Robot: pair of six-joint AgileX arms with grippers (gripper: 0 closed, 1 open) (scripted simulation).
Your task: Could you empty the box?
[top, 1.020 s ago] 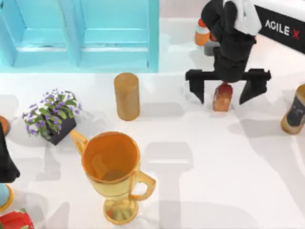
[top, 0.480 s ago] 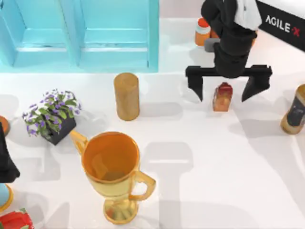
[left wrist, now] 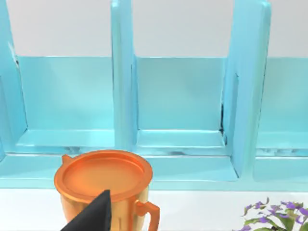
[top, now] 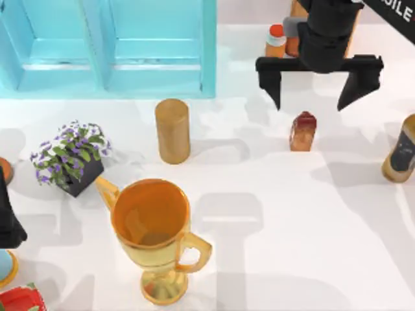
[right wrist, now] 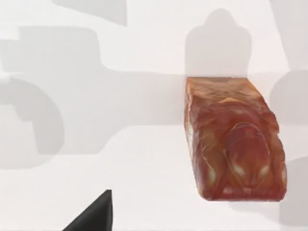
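The right claw (top: 318, 84) hangs above the far right part of the table (top: 311, 246), its two black fingers spread wide and holding nothing. Below it and a little nearer the camera's bottom edge, a small reddish-brown block (top: 303, 131) lies on the table, apart from both fingers and roughly in line with the gap between them. The right wrist view shows the same block (right wrist: 233, 139) flat on the white surface, with one dark fingertip (right wrist: 94, 214) well off to its side.

Behind the claw stand a small bottle with an orange cap (top: 275, 41) and some orange-brown thing partly hidden by the arm; what it is cannot be told. At the table's right edge stands a tan bottle with a dark label (top: 402, 150).

Toward the middle, a tan cylinder (top: 172, 130) stands upright, just in front of the light blue box (top: 155, 71), which runs along the far left of the table. In the top view its two visible compartments look bare; the left wrist view shows the box (left wrist: 178, 139) with tall dividers and bare floors as well.

Near the front sits a large orange two-handled cup (top: 152, 223), and left of it a dark pot of purple flowers (top: 70, 157).

The left arm (top: 8, 217) is parked at the table's left edge; whether its claw is wide or narrow cannot be told.
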